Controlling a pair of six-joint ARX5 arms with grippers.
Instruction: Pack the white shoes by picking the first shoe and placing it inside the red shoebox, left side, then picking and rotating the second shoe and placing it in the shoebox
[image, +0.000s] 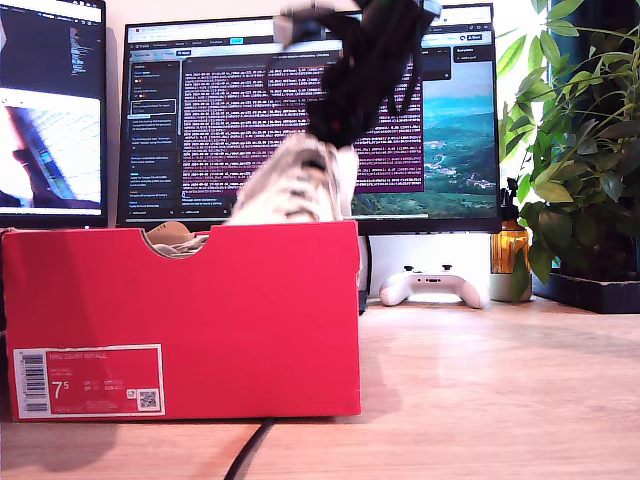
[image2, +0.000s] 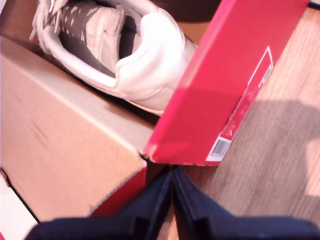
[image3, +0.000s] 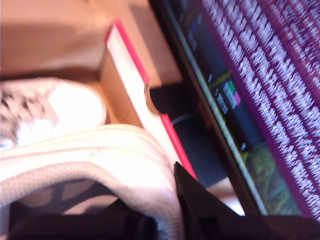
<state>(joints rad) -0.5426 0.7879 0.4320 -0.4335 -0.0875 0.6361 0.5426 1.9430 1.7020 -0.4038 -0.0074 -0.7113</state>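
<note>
The red shoebox (image: 250, 310) stands open at the exterior view's left, its barcode label facing the camera. One white shoe (image2: 145, 55) lies inside it and shows through the thumb notch (image: 176, 240). The other white shoe (image: 300, 185) hangs tilted over the box's rim at the exterior view's right end of the box, and my second gripper (image: 345, 110) is shut on its heel collar (image3: 100, 165). My first gripper (image2: 172, 197) is shut on nothing, just outside the box's labelled corner (image2: 220, 100). It does not show in the exterior view.
A white game controller (image: 432, 287) lies on the wooden table (image: 500, 400) to the exterior view's right of the box. Behind stand two monitors (image: 440, 130), an amber bottle (image: 508, 250) and a leafy plant (image: 580, 150). A black cable (image: 250, 455) runs from under the box's front toward the camera.
</note>
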